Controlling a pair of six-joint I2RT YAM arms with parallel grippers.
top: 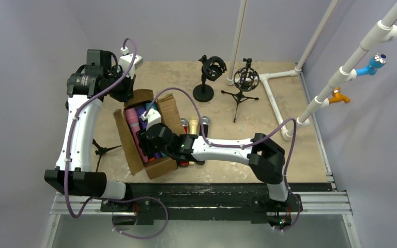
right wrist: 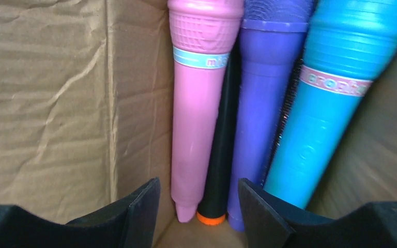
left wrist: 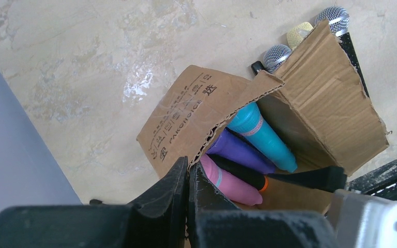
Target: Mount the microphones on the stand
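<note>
The right tool (right wrist: 198,204) sits open inside the box (right wrist: 46,103), at the pink microphone (right wrist: 196,119)'s tail. The left tool (left wrist: 188,178) is closed on the edge of a box flap.

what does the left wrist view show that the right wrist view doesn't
Only the left wrist view: the printed flap of the box, the table, two mesh-headed microphones outside the box, and the shut left claw at the flap's corner. Only the right wrist view: both fingers of the open right claw and creased inner cardboard. Both: the pink microphone, black microphone, purple microphone and blue microphone, side by side inside the box.
</note>
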